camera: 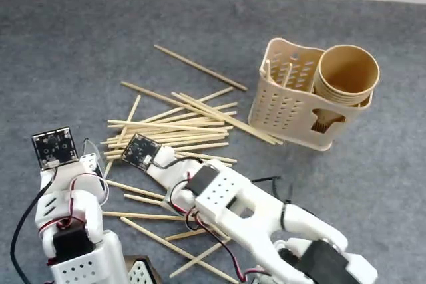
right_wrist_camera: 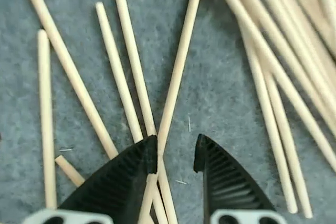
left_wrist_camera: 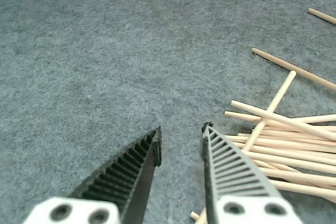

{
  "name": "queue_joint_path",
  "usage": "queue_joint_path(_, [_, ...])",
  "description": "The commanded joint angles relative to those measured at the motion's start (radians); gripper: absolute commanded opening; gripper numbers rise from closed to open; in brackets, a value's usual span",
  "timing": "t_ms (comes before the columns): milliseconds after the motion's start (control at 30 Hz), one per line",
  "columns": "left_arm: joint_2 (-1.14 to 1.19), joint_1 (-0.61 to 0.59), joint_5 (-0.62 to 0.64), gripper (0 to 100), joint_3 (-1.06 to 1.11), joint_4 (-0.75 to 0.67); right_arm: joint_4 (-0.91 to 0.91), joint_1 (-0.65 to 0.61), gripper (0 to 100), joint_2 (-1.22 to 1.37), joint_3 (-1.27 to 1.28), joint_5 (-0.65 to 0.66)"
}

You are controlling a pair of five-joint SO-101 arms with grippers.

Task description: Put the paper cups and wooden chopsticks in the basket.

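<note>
Right gripper (right_wrist_camera: 176,146) has its jaws open low over the chopsticks (camera: 174,131) scattered left of the basket (camera: 287,108), so I'd centre one single stick between them before squeezing; left gripper (left_wrist_camera: 181,136) is open too, holding nothing.

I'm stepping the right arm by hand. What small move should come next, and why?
Probably lower the right end effector and shut on the chopstick at its open tips: many more lie loose on the table, while the cups already sit in the basket.
</note>
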Motion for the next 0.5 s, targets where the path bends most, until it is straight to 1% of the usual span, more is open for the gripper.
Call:
queue_joint_path(0, [-0.012,-0.016,0.012,14,-0.018,-0.017,-0.025,-0.008,12.8,0.027,-0.068,0.008])
queue_joint_path(100, [-0.012,-0.016,0.012,14,-0.018,-0.017,-0.025,-0.012,12.8,0.073,-0.087,0.008])
queue_joint_path(300, [-0.012,-0.016,0.012,14,-0.018,-0.017,-0.03,-0.074,12.8,0.18,-0.12,0.008])
queue_joint_path(467, [-0.012,-0.016,0.012,14,-0.016,-0.017,-0.03,-0.054,12.4,0.278,-0.174,0.012])
